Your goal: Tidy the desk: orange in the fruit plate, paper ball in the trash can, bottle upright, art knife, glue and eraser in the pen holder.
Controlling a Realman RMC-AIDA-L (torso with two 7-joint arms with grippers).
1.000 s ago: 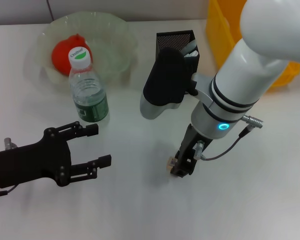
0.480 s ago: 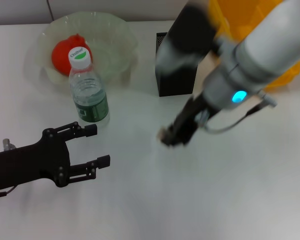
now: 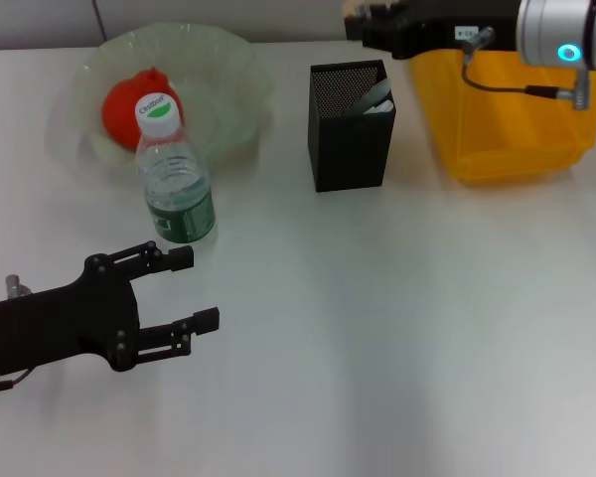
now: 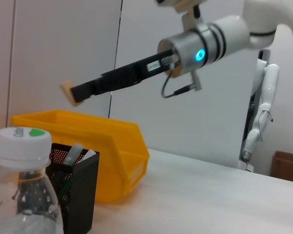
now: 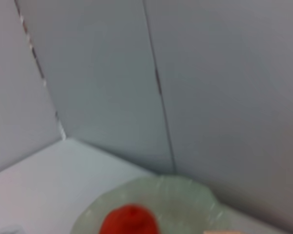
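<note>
My right gripper is raised at the far side of the table, above and just behind the black mesh pen holder. It is shut on a small tan eraser, held high in the air. The pen holder has items inside. The orange lies in the clear fruit plate. The water bottle stands upright in front of the plate. My left gripper is open and empty, low over the table at the near left. No paper ball shows.
A yellow bin stands at the far right beside the pen holder. The right wrist view shows the fruit plate and the orange below a grey wall.
My right gripper has lifted the eraser off the table's middle and swung it up and back to above the pen holder. The left arm has not moved.
</note>
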